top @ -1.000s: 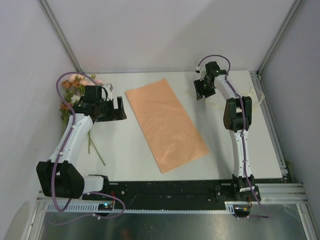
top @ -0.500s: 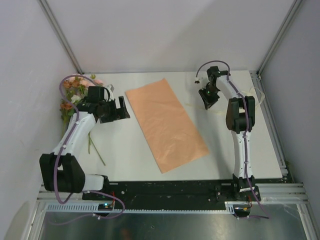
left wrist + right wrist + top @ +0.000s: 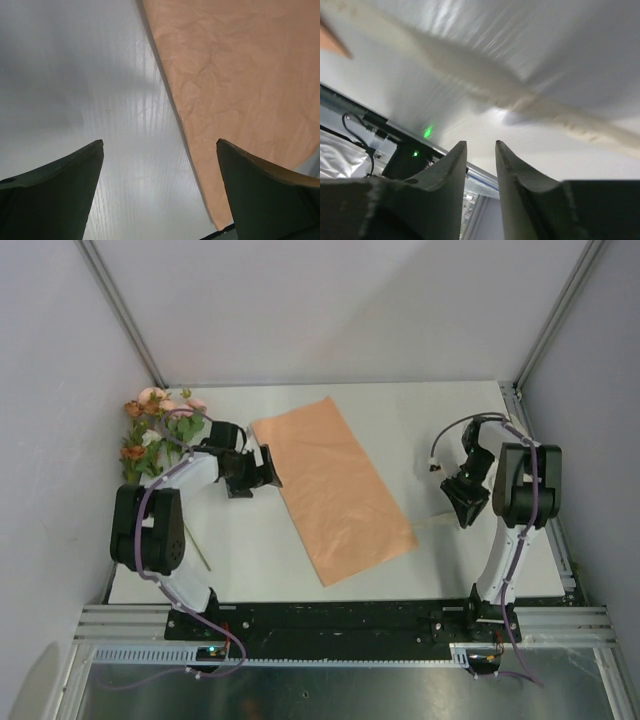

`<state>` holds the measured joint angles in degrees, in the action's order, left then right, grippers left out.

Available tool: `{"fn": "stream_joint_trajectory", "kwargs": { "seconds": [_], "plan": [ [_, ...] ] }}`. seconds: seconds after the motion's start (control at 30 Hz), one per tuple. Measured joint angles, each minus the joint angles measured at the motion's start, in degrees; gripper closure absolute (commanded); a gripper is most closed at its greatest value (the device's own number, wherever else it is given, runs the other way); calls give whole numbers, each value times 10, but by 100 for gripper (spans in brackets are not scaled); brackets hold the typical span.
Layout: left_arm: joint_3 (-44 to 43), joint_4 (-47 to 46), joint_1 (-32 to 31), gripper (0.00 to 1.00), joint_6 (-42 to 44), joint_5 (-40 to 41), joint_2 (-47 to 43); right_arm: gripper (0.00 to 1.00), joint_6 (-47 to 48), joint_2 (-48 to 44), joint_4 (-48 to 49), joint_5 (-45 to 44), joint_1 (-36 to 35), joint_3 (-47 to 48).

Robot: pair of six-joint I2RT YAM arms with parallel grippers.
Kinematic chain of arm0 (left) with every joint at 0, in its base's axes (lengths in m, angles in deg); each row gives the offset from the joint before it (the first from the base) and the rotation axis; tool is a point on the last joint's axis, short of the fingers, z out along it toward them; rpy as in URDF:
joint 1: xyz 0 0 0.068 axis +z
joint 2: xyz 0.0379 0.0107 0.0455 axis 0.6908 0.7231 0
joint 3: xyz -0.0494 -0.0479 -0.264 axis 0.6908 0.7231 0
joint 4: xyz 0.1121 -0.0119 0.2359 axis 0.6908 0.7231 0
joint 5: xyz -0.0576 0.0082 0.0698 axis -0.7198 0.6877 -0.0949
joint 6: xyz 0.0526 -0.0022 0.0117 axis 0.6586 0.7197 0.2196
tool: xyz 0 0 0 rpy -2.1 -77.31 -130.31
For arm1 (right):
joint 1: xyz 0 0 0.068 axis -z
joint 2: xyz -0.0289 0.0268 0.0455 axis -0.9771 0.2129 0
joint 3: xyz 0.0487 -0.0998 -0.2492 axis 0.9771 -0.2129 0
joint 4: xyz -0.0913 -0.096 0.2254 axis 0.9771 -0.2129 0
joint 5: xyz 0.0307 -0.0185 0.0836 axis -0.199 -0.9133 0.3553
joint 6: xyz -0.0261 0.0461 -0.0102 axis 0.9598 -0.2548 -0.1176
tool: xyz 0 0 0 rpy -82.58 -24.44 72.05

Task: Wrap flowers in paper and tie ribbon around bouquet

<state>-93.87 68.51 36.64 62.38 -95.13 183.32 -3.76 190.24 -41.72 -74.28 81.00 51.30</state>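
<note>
Hovering at paper (image 3: pixel 240 75) edge: left gripper (image 3: pixel 159 147) open, empty | right gripper (image 3: pixel 480 145) near-closed, ribbon (image 3: pixel 470 65) hold unclear

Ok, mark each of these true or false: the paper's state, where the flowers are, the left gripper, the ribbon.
1. The paper lies flat, unwrapped, on the table. True.
2. The flowers rest on the paper. False: they lie at the table's far left edge, off the sheet.
3. The left gripper is open. True.
4. The left gripper holds the flowers. False: it is empty, beside the paper's left edge.
5. The ribbon is tied around a bouquet. False: it lies loose on the table near the right gripper.
</note>
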Motion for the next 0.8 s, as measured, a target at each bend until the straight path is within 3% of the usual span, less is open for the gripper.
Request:
{"fn": "stream_joint_trajectory", "kwargs": {
  "seconds": [0.23,0.47,0.63,0.8],
  "plan": [
    [-35,-35,-22,7,-23,-19,90,50,-3,-84,-15,143,13,50],
    [-128,-65,-42,27,-26,-34,174,30,-152,-61,79,291,-32,85],
    [-157,-73,-51,44,-24,-39,203,29,-273,-2,189,321,-87,86],
    [-183,-76,-60,53,-22,-51,229,34,-350,40,264,324,-129,93]
  ]
}}
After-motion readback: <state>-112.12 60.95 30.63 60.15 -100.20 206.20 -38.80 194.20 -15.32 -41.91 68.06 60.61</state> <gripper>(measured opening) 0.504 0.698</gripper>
